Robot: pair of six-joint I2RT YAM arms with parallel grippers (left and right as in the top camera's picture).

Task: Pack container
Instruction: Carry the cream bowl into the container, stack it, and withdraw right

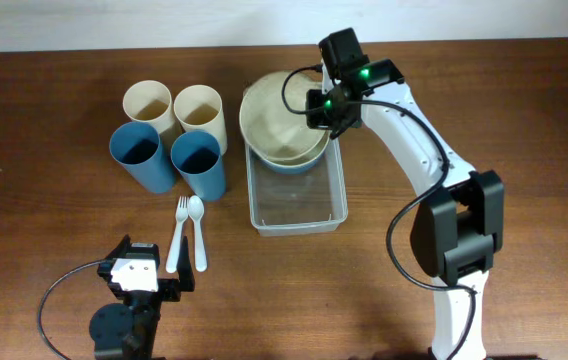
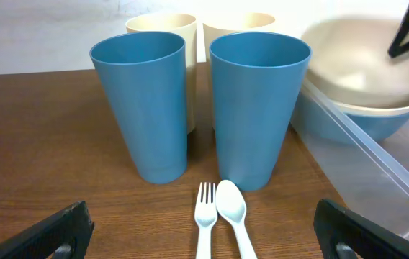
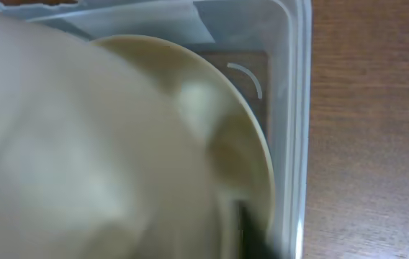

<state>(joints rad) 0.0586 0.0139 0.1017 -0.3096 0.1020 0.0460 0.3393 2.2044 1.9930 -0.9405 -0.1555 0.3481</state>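
Overhead, my right fingers [image 1: 326,112] sit at the right rim of a cream bowl [image 1: 279,120], upper middle of the frame. That bowl is tilted over a second cream bowl, which sits in a blue bowl [image 1: 289,163]. The stack is at the upper end of the container [image 1: 299,208], the clear tub lying lengthwise mid-frame on the worktop [image 1: 54,200]. I cannot tell whether the blue bowl is seated on the container's floor or riding on its rim. My right fingers are opening to release the cream rim. The right wrist view is a blur of bowl, with only 1 dark fingertip [image 3: 249,229] at the bottom edge. My left fingers [image 1: 146,282], lower left, stand wide apart with nothing between them.

I judge the step in hand to be settling the bowls into the container. To do it well, I would level the stack so the blue base meets the floor flat and let go only once nothing rocks. Then I would lift straight up so my fingertip does not drag the cream rim along.

The container's right wall is just beside my right fingers, and the bowls leave little slack to either long wall. Bare worktop lies to the right and above. The left is crowded: 4 cups [image 1: 199,160] stand near the container's upper left corner, with a fork [image 1: 177,235] and spoon [image 1: 198,232] below them. The container's lower half is free.
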